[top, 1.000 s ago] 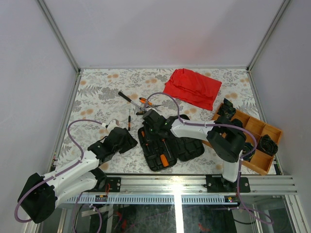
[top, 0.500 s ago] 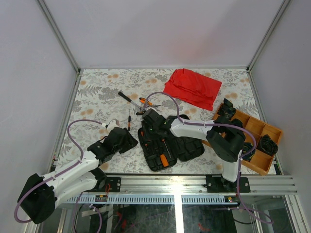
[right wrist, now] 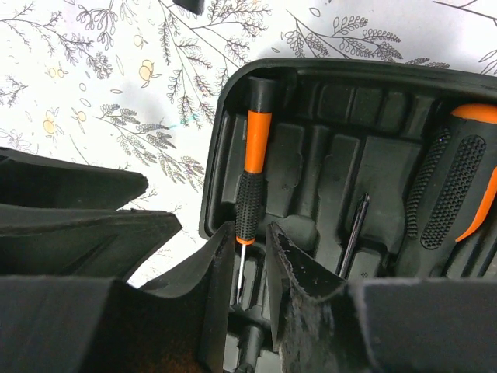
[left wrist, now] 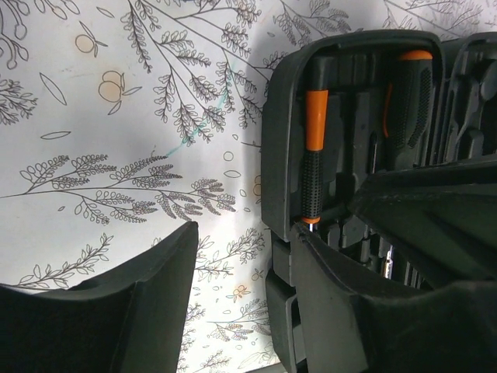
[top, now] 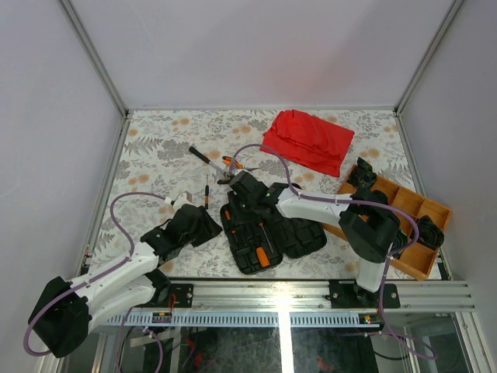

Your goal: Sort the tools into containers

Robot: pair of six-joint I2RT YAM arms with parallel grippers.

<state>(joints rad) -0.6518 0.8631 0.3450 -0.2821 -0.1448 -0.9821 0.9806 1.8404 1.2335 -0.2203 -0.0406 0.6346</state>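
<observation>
The black tool case lies open near the table's front. In its left-hand slot rests a slim black-and-orange screwdriver, with a thick orange-and-black handle in a slot further right. My right gripper hovers over the case's far end, open, its fingers either side of the screwdriver's shaft with gaps showing. My left gripper stands open at the case's left edge, one finger over the case, the other above the table. Loose behind the case are a black-handled driver, orange pliers and another slim screwdriver.
A red cloth lies at the back right. A wooden compartment tray with black items sits at the right edge. The floral table cover ends at metal frame rails on all sides.
My right gripper's jaws have parted a little, either side of the slim screwdriver, which still lies in the case's slot. The left arm has not moved.
</observation>
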